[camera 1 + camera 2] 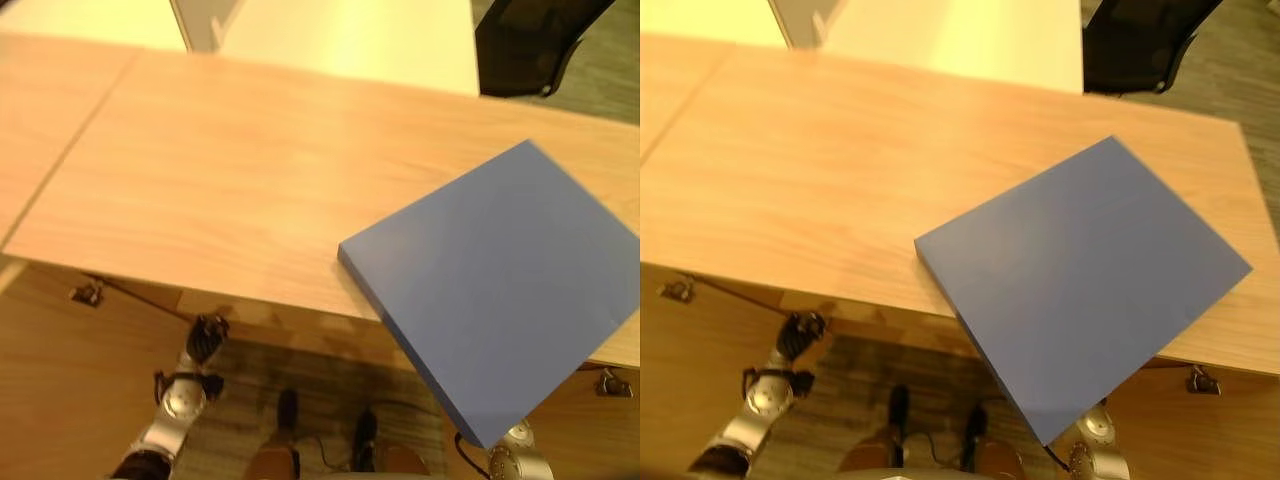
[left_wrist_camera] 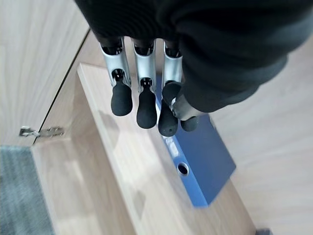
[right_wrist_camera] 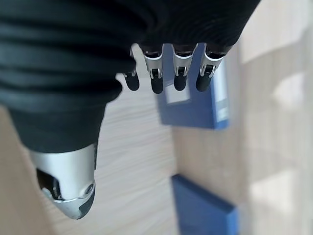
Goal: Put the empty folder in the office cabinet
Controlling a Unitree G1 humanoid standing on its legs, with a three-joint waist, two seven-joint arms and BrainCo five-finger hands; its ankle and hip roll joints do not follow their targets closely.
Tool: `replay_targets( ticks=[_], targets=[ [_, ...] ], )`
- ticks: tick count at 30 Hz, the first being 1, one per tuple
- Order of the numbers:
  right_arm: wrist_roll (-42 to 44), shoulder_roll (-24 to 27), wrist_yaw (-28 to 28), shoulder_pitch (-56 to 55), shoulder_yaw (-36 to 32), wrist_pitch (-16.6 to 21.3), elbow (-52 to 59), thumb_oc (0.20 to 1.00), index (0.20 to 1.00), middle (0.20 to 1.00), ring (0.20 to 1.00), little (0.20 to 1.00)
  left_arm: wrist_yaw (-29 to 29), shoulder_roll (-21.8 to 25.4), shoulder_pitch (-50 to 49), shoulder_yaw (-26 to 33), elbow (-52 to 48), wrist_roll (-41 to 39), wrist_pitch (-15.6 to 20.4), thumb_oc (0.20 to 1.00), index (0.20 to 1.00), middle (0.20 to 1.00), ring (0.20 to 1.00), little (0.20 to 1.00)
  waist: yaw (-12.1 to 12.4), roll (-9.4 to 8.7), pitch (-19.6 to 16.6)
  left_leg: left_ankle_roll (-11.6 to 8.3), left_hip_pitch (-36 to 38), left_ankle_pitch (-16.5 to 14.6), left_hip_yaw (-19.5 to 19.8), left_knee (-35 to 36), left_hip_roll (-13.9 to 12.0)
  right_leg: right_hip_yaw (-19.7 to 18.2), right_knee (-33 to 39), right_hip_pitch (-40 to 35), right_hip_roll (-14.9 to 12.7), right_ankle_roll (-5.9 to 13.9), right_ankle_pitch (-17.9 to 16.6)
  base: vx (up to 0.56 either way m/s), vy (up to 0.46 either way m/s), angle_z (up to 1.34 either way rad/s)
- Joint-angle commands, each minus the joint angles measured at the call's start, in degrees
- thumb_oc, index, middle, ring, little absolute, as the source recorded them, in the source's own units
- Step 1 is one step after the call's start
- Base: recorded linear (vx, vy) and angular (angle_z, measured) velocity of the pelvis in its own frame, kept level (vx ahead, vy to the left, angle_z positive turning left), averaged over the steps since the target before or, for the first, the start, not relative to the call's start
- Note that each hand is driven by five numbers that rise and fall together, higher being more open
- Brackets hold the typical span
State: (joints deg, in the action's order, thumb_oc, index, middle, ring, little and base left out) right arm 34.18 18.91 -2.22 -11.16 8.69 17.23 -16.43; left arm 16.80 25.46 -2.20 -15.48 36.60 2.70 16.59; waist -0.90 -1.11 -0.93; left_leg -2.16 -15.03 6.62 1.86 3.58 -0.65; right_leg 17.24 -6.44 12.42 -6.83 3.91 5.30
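No legible text, seemingly.

Left hand (image 1: 205, 338) hanging low, fingers (image 2: 121, 98) curled closed. Right hand (image 3: 161, 73) also low, fingers loose, nothing held.

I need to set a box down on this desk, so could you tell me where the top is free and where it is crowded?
The wooden desk top is bare across its whole left and middle, from the front edge back to the pale desk behind. The front right corner is crowded: the blue folder lies there, overhanging the edge.
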Motion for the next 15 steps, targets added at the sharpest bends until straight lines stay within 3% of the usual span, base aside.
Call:
replay_targets(
  ticks=[1,4,5,6,9,11,15],
  targets=[
    [-2.0,-0.8,0.3,-0.3,0.7,2.0,3.2,1.0,1.0,1.0,1.0,1.0,-2.5,-0.2,1.0,1.4,1.9,-1.8,2.2,0.2,0.2,0.2,0.2,0.2,0.4,-0.48,1.3,-0.29,4.1,-2.8,1.1,1.4,1.4,-3.4,6.2,-2.2,-1.5,4.69,-10.0,0.1,0.061,0.02],
    [-2.1,-1.1,0.2,-0.1,1.6,1.6,3.0,1.0,1.0,1.0,1.0,1.0,-4.1,-0.8,-0.8,0.6,2.1,-2.6,1.8,0.2,0.2,0.2,0.2,0.2,0.9,0.18,1.7,0.07,6.2,-3.3,0.8,1.4,1.4,-3.7,4.7,-3.3,-1.6,4.8,-9.3,0.05,0.053,0.0],
    [-2.0,-1.3,0.1,0.0,2.1,1.5,2.7,1.0,1.0,1.0,1.0,1.0,-4.7,-1.1,-1.7,0.2,2.4,-2.9,1.7,0.696,0.696,0.696,0.696,0.696,1.1,0.59,1.9,0.24,7.1,-3.3,0.7,1.4,1.4,-3.8,3.8,-3.4,-1.6,4.98,-9.1,0.02,0.045,-0.12],
    [-1.6,-1.8,-0.1,0.0,2.5,1.2,2.6,1.0,1.0,1.0,1.0,1.0,-5.5,-1.5,-2.6,-0.2,2.6,-3.4,1.6,1.0,1.0,1.0,1.0,1.0,1.2,0.99,1.9,0.41,7.8,-3.3,0.5,1.4,1.4,-4.0,2.9,-3.8,-1.5,5.09,-8.7,0.02,0.055,-0.15],
    [-0.9,-2.4,-0.6,0.3,3.7,0.8,2.2,1.0,1.0,1.0,1.0,1.0,-7.5,-2.2,-3.8,-0.4,3.8,-5.8,1.0,1.0,1.0,1.0,1.0,1.0,1.6,1.84,3.0,0.8,10.1,-3.0,0.1,1.4,0.9,-4.8,-1.5,-4.5,-1.5,5.27,-7.6,-0.04,0.008,-0.21],
    [-0.1,-2.8,-1.2,0.3,4.6,0.4,1.9,1.0,1.0,1.0,1.0,1.0,-9.3,-2.8,-4.5,-0.5,5.7,-7.8,0.8,1.0,1.0,1.0,1.0,1.0,1.9,2.95,3.2,1.28,10.3,-1.9,-0.5,1.2,0.2,-5.7,-6.6,-6.3,-0.2,5.19,-5.0,-0.13,-0.032,-0.2],
    [0.2,-3.4,-1.2,0.2,4.7,-0.2,1.7,1.0,1.0,1.0,1.0,1.0,-12.3,-4.4,-5.7,0.5,7.1,-14.2,0.1,1.0,1.0,1.0,1.0,1.0,3.7,1.99,2.1,0.63,9.1,-0.6,-1.5,0.8,0.6,-5.2,-3.7,-11.8,-0.1,4.92,-4.2,-0.12,-0.07,-0.03]
  ],
)
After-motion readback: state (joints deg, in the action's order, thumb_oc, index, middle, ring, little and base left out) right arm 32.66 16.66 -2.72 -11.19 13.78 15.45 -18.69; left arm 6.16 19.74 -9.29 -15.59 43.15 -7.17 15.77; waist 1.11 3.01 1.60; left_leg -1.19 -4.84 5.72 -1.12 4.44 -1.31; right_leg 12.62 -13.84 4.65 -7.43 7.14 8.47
